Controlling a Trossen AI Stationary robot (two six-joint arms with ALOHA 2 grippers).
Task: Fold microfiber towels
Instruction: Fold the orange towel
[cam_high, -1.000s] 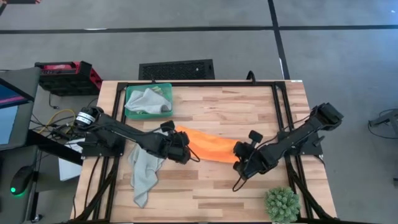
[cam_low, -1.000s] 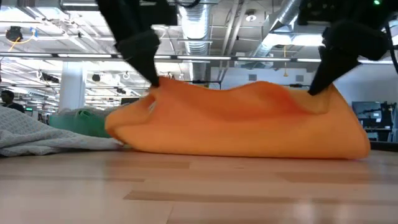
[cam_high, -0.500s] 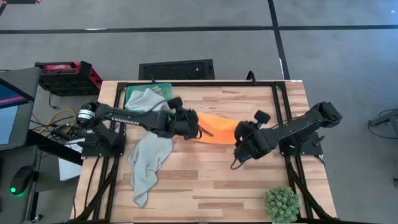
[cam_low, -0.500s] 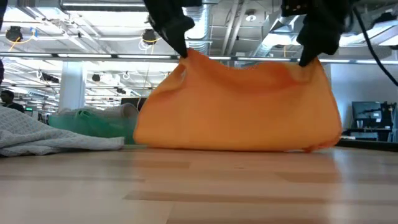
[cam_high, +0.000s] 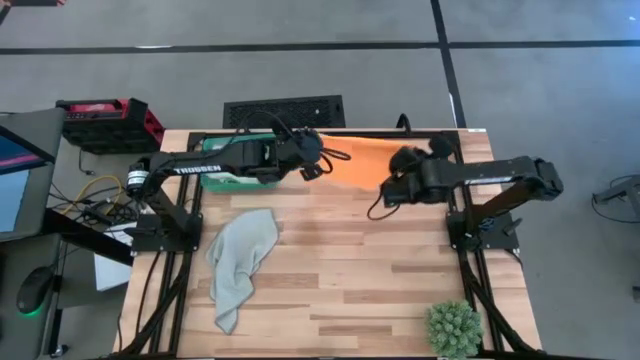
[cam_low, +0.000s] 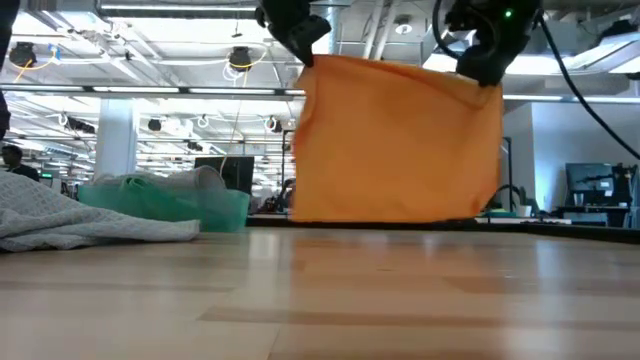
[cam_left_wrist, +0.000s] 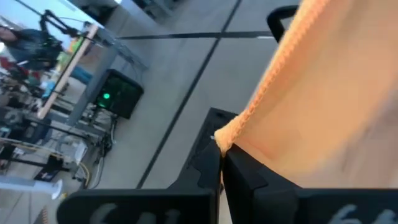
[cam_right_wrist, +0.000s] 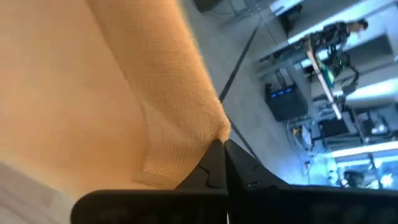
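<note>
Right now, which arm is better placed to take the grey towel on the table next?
Probably the left. The grey towel lies on its side of the table, nearer the left gripper. But it and the right gripper each pinch a corner of the hanging orange towel.

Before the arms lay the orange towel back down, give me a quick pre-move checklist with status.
1. Left gripper pinching a top corner of the orange towel: ok.
2. Right gripper pinching the other top corner: ok.
3. Towel hanging flat between them, no bunching: ok.
4. Bottom hem clear of the table: cannot tell; it hangs right at the far edge in the low view.
5. Landing area clear: ok; the grey towel lies on the left side, the plant ball sits at the near right corner.
6. Green tray clear of the hanging towel: ok.
</note>
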